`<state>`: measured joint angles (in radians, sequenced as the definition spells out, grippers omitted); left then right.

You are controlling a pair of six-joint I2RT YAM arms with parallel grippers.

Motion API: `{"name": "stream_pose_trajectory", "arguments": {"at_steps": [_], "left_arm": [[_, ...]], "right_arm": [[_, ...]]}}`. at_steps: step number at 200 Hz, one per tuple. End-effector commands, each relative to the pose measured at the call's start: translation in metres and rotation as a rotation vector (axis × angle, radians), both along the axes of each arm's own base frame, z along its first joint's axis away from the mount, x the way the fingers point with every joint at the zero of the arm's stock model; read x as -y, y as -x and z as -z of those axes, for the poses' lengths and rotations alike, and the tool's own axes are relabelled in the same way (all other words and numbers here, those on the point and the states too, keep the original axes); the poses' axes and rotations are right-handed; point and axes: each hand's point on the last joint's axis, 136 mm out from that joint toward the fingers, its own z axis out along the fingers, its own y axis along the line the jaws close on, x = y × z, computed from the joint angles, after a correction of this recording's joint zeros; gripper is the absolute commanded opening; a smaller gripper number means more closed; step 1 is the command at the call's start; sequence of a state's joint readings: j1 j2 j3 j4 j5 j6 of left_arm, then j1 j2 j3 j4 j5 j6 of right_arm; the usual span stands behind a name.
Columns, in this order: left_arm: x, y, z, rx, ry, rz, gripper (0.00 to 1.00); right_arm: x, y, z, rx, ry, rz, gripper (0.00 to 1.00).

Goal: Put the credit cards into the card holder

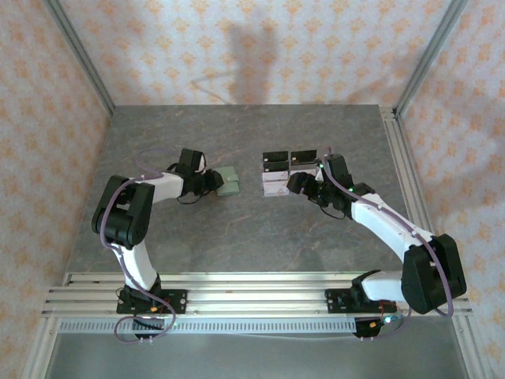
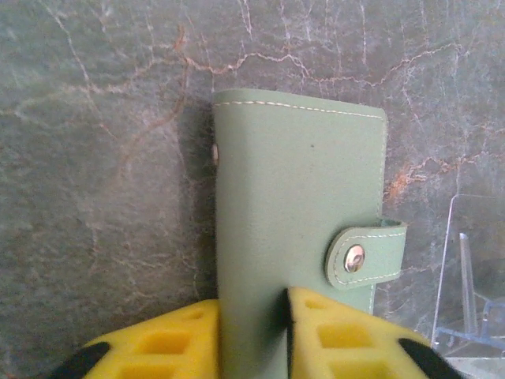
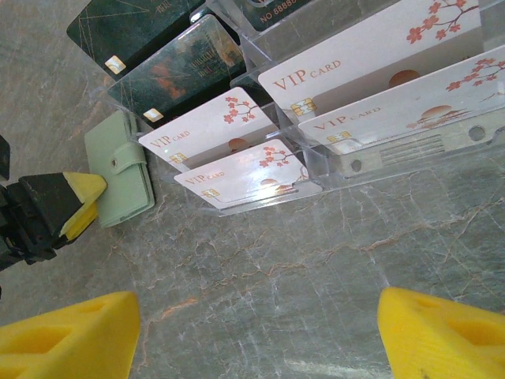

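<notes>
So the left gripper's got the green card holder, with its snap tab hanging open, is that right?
Not quite. The left gripper does hold the card holder, but the left wrist view shows its snap tab buttoned shut.

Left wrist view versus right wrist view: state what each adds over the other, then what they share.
Left wrist adds: the snap tab fastened shut and the left gripper clamping the card holder at its near edge. Right wrist adds: white VIP credit cards and dark cards standing in the clear stand, with the right gripper open above bare table. Shared: the green card holder, the clear stand and the marbled table.
</notes>
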<state>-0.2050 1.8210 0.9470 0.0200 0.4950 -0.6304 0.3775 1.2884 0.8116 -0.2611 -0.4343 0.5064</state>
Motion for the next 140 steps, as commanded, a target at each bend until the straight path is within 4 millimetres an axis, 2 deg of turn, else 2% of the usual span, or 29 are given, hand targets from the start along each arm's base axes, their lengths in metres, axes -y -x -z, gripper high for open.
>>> {"name": "stream_pose_trajectory", "arguments": {"at_steps": [1, 22, 45, 68, 89, 109, 131, 140], "left_arm": [[0.007, -0.004, -0.012, 0.034, 0.009, 0.028, 0.16], [0.007, -0.007, -0.023, 0.056, 0.005, 0.038, 0.0], [0.008, -0.007, -0.036, 0.077, 0.005, 0.053, 0.0], [0.014, 0.002, -0.053, 0.109, 0.028, 0.072, 0.0], [0.021, 0.022, -0.074, 0.152, 0.024, 0.108, 0.0], [0.025, 0.044, -0.085, 0.177, 0.004, 0.133, 0.0], [0.028, 0.069, -0.095, 0.213, 0.001, 0.14, 0.0], [0.028, 0.079, -0.093, 0.218, 0.004, 0.136, 0.0]], "right_arm": [[-0.004, -0.008, -0.015, 0.032, -0.015, 0.012, 0.78], [-0.007, -0.008, -0.015, 0.028, -0.018, 0.005, 0.77], [-0.013, -0.008, -0.017, 0.027, -0.02, -0.012, 0.77], [-0.024, -0.006, -0.02, 0.029, 0.002, -0.039, 0.77], [-0.04, 0.0, -0.021, 0.028, 0.05, -0.085, 0.75], [-0.057, 0.007, -0.018, 0.022, 0.126, -0.132, 0.74], [-0.075, 0.018, -0.013, 0.019, 0.203, -0.182, 0.73], [-0.083, 0.022, -0.012, 0.023, 0.226, -0.2, 0.72]]}}
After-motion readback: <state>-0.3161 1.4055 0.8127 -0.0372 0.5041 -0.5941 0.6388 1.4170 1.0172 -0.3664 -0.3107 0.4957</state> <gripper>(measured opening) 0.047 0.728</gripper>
